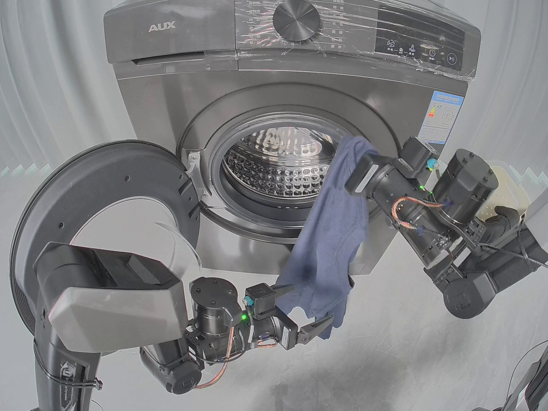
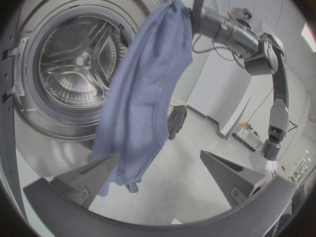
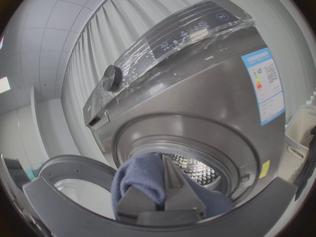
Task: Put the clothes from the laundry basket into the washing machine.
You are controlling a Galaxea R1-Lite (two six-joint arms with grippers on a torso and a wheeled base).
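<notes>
Blue shirt (image 1: 328, 235) hangs from the right claw (image 1: 355, 164), pinched tight on its top, just before the open washing machine (image 1: 171, 98). Left claw (image 1: 308, 308) sits below, spread wide, likely to lift the bottom

Right hand (image 1: 355, 166) holds a blue garment (image 1: 328, 229) before the washing machine (image 1: 171, 104).

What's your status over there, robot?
Right gripper shut on blue garment, held before the drum. Left gripper open at its hem. Door wide open.
</notes>
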